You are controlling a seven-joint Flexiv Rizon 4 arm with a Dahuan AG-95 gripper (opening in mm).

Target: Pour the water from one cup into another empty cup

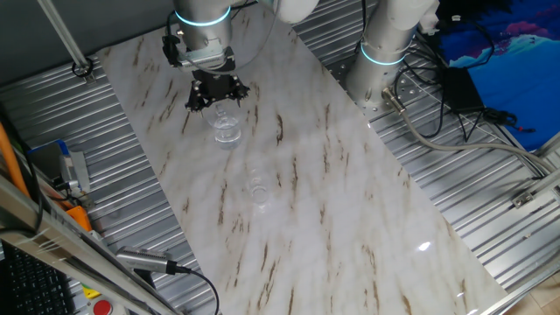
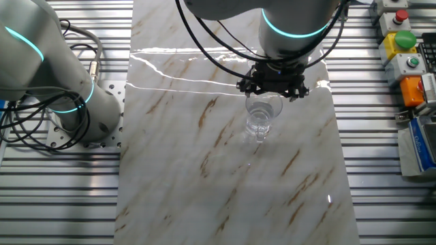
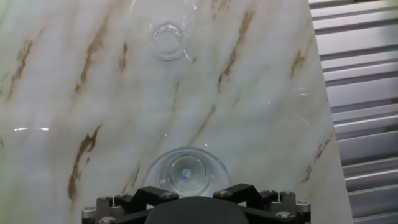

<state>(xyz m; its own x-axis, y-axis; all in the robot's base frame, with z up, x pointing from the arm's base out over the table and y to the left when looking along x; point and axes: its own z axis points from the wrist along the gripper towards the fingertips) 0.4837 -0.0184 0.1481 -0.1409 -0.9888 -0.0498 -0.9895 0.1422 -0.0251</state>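
Note:
The larger clear tumbler (image 1: 226, 129) stands upright on the marble tabletop, with faint glints of water inside. It also shows in the other fixed view (image 2: 261, 117) and, from above, at the bottom of the hand view (image 3: 185, 172). My gripper (image 1: 216, 96) hovers just above its rim with its black fingers spread; it holds nothing. It appears over the tumbler in the other fixed view too (image 2: 272, 90). The smaller, narrower clear cup (image 1: 258, 189) stands upright and apart, nearer the table's middle; it sits at the top of the hand view (image 3: 169, 41).
The marble tabletop (image 1: 350, 201) lies on a ribbed metal bench. A second robot base (image 1: 385, 52) stands at the far right edge, with cables beside it. Button boxes (image 2: 402, 47) sit off the table's side.

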